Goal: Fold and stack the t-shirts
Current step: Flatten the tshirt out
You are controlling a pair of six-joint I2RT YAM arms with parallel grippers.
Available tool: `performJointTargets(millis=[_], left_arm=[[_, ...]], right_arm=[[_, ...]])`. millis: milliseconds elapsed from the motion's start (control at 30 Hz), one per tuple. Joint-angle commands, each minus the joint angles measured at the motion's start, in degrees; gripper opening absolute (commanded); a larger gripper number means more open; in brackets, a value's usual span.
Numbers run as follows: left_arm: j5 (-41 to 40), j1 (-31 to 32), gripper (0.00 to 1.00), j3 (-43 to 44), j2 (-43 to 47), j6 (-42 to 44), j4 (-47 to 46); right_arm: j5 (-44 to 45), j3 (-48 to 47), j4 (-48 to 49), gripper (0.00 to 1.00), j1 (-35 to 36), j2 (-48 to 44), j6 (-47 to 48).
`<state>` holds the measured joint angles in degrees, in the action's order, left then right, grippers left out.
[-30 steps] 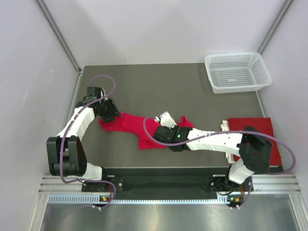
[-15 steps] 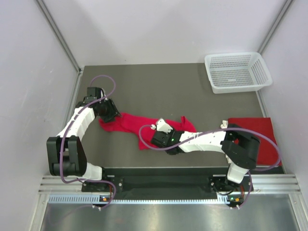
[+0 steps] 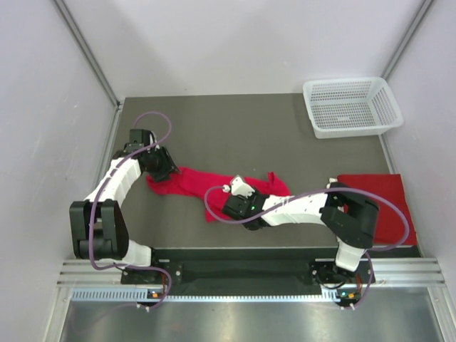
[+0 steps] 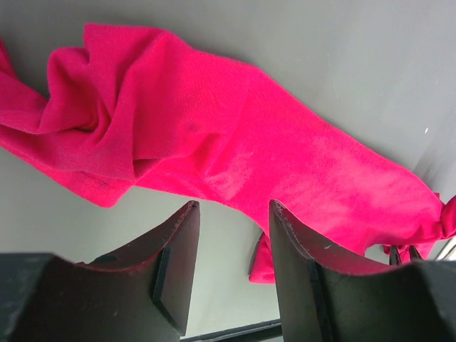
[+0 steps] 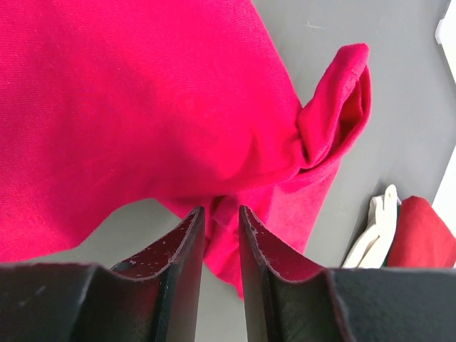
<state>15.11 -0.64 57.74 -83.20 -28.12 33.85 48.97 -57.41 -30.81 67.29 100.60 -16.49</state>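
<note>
one crumpled t-shirt [image 3: 192, 183], middle hidden under the right gripper [image 5: 221, 208]
long axis runs left-right; left gripper [image 4: 234, 203] jaws apart, right jaws' hold unclear

A robotics lab work cell: plain white panel walls [image 3: 249, 43] in metal framing box in a grey table [image 3: 235, 128], an aluminium mounting rail [image 3: 406, 274] along its near edge

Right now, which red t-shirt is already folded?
The far-right t-shirt, lying as a flat, neat rectangle; the middle t-shirt is crumpled and stretched out.
</note>
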Motion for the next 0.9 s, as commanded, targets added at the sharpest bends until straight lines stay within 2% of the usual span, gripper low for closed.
performJointTargets(millis=[0,200,367,400,433,467,600,633,700,800,867], left_arm=[[-0.2,0.2,0.49,1.5,-0.4,0.6,-1.5],[-0.3,0.2,0.48,1.7,-0.6,0.6,-1.5],[-0.6,0.2,0.48,1.3,-0.7,0.9,-1.6],[-0.8,0.2,0.48,1.2,-0.6,0.9,-1.6],[-0.9,0.2,0.48,1.1,-0.6,0.9,-1.7],[-0.9,0.2,0.48,1.0,-0.3,0.9,-1.8],[-1.7,0.5,0.48,1.0,0.1,1.0,-1.5],[-2.8,0.5,0.48,1.3,0.3,1.5,-1.3],[-3.9,2.8,0.48,1.9,0.9,1.8,-0.5],[-5.5,5.7,0.48,3.5,2.2,2.0,1.0],[-7.7,8.1,0.47,3.9,3.6,2.1,1.7]], right_arm=[[1.6,-1.1,1.9,0.27,0.6,0.3,0.6],[3.1,-1.9,1.6,0.24,0.6,1.9,0.6],[4.6,-2.5,0.8,0.13,0.3,2.9,-0.5],[4.6,-2.6,0.7,0.09,0.2,2.9,-0.6],[4.8,-2.6,0.5,0.02,0.1,2.9,-1.1],[5.5,-2.8,0.2,0.00,0.1,2.9,-1.4],[8.4,-4.8,-4.3,0.00,-0.1,1.8,-3.5],[9.7,-6.9,-8.4,0.00,-0.1,0.6,-5.1],[9.9,-9.3,-12.1,0.00,-0.9,-2.5,-6.4],[8.1,-13.4,-18.3,0.00,-3.2,-8.5,-8.0],[4.5,-15.5,-19.2,0.00,-5.6,-11.6,-7.9]])
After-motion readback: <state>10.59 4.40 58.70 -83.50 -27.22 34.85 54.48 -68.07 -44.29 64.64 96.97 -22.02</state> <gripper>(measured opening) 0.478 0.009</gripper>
